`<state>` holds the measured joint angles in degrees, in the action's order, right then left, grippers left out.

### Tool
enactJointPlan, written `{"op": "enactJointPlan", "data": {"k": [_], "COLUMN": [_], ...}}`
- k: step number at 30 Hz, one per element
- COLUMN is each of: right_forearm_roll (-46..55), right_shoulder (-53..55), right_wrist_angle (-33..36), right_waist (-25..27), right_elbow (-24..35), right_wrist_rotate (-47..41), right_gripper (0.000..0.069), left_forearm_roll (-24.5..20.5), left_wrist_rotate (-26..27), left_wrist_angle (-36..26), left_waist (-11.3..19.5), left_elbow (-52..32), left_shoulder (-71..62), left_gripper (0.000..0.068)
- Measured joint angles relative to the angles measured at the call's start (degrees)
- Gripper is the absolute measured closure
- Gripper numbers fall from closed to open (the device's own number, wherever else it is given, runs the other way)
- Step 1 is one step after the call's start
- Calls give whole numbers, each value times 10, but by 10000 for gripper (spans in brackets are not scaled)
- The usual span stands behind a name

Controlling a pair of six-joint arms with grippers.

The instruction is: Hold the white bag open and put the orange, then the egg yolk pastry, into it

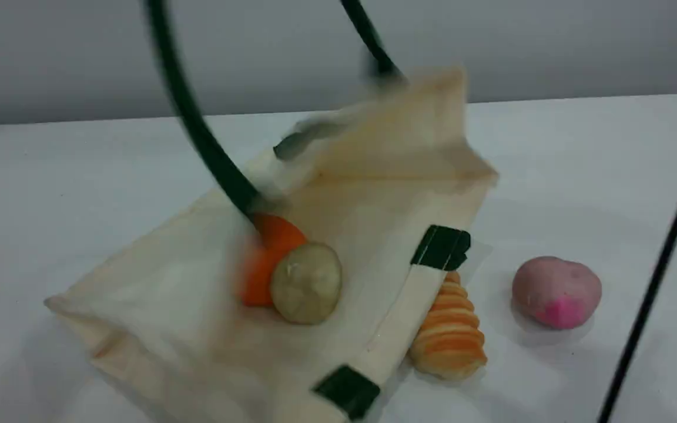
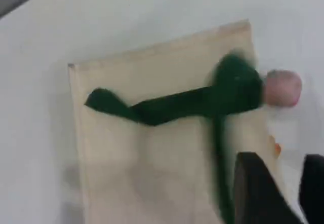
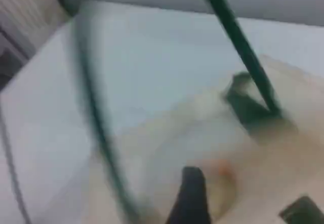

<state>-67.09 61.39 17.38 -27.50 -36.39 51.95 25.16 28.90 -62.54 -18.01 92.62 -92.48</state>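
The white bag [image 1: 185,294] lies on its side on the table, its mouth gaping toward the camera and its raised upper flap blurred. Inside the mouth sits the orange [image 1: 274,241], with the egg yolk pastry [image 1: 306,283] leaning against its front. One dark green handle [image 1: 197,129] loops up out of the top of the scene view. Neither gripper appears in the scene view. In the left wrist view my left gripper [image 2: 283,193] hovers open above the bag [image 2: 152,158], beside its strap [image 2: 167,107]. The right wrist view shows one dark fingertip [image 3: 190,198] over the blurred bag [image 3: 283,163].
A ribbed orange-striped loaf [image 1: 450,335] lies against the bag's right edge. A pink-mauve lump [image 1: 556,291] sits further right on the white table [image 1: 609,176]. A thin black cable [image 1: 656,276] crosses the right side.
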Motion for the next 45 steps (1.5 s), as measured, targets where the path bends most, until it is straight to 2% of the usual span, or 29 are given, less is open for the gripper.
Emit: {"op": "enactJointPlan", "data": {"k": [3, 5, 8, 12, 17, 20, 23, 26, 30, 35, 40, 45], "right_forearm_roll": [50, 93, 176, 311, 463, 536, 605, 654, 663, 663, 671, 671], "right_shoulder": [-40, -65, -99, -153, -240, -305, -377, -450, -537, -589, -589, -589], "right_wrist_angle": [55, 88, 137, 233, 386, 473, 519, 528, 485, 451, 435, 434], "right_waist": [8, 8, 8, 8, 7, 7, 7, 7, 7, 7, 7, 7], "right_elbow": [0, -1, -1, -1, -1, -1, -1, 0, 20, 68, 74, 74], "right_wrist_rotate": [-42, -90, -173, -292, -414, -454, -460, -460, -473, -486, -487, -487], "right_gripper": [134, 134, 134, 134, 134, 143, 161, 174, 178, 178, 178, 178], "left_forearm_roll": [-19, -32, -42, -37, -10, 9, 12, 42, 72, 71, 66, 24], "left_wrist_rotate": [7, 7, 7, 7, 6, -11, -53, -72, -72, -72, -69, -67], "left_wrist_angle": [-17, -20, -21, -37, -66, -77, -75, -75, -74, -74, -74, -75], "left_waist": [0, 0, 0, 0, 0, 0, 0, 0, 0, 0, 0, 1], "left_elbow": [-9, -9, -9, -10, -10, -11, -18, -35, -82, -164, -245, -319], "left_shoulder": [1, 10, 29, 63, 111, 139, 163, 184, 219, 285, 379, 496], "left_gripper": [293, 228, 174, 161, 159, 159, 159, 159, 159, 159, 171, 199]}}
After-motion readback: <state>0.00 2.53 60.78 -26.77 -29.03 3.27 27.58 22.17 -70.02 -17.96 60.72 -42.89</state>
